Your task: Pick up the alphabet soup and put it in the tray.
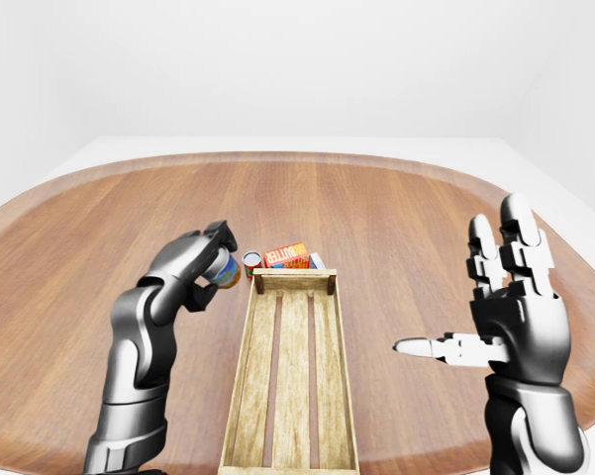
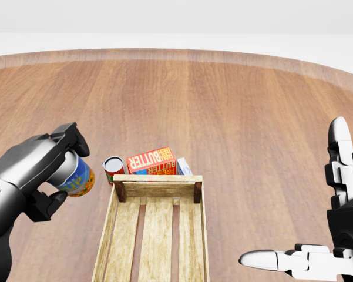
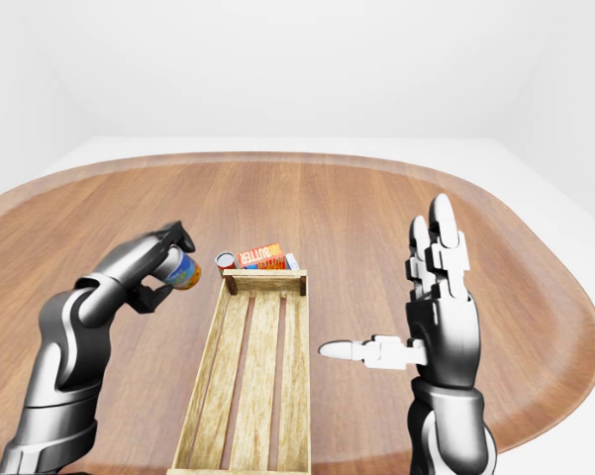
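Right hand nearest the lens, fingers spread, holding nothing. Left hand wrapped round the soup, lifted off the worktop, can tilted. Tray just right of that hand, long axis running toward the camera.

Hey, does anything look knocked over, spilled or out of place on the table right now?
Nothing stands out. The left hand holds a can tilted beside the tray; another can stands upright by the butter box.

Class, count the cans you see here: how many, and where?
2. One can is held in the left hand; a red can stands beside the butter box. Others may be hidden.
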{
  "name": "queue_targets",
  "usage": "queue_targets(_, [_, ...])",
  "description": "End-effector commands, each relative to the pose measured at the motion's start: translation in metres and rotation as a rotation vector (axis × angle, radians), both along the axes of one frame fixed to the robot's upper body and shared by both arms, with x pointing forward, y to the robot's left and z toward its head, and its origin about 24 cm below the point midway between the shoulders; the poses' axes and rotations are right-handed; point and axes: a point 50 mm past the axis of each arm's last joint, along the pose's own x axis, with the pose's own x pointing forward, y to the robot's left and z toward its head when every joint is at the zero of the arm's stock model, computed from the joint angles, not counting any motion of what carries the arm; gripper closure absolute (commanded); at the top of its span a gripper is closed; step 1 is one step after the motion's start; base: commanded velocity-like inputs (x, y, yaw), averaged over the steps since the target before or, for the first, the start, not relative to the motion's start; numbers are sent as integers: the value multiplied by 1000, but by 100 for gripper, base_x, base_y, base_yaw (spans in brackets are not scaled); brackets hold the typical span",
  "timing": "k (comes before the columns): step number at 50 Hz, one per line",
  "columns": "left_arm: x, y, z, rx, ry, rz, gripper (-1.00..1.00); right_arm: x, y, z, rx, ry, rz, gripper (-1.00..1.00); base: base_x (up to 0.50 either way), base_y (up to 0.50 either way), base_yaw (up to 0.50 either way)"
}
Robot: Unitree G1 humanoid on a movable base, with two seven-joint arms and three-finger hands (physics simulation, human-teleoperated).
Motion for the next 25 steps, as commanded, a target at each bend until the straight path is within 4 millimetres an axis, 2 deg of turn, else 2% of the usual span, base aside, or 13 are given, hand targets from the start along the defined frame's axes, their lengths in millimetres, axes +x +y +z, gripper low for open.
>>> queue_targets(1, [-35, -27, 41, 76, -248, -20, 100, 1, 1, 0, 2, 0, 1, -100, 0, 0, 0])
queue_targets(9, [-46, -54, 40, 61, -277, -61, 100, -1, -1, 1, 3, -5, -2, -100, 0, 0, 0])
queue_targets(13, [-46, -54, 40, 60, -277, -59, 100, -1, -1, 1, 2, -5, -2, -100, 0, 0, 0])
queue_targets(14, [-53, -69, 40, 33, -286, -117, 100, -3, -1, 2, 3, -11, -5, -100, 0, 0, 0])
queue_targets(18, [-54, -81, 27, 32, -233, -132, 100, -3, -2, 3, 4, -14, -5, -100, 0, 0, 0])
queue_targets(25, [-55, -91, 9, 55, -154, -143, 100, -4, -2, 4, 5, -18, -8, -100, 0, 0, 0])
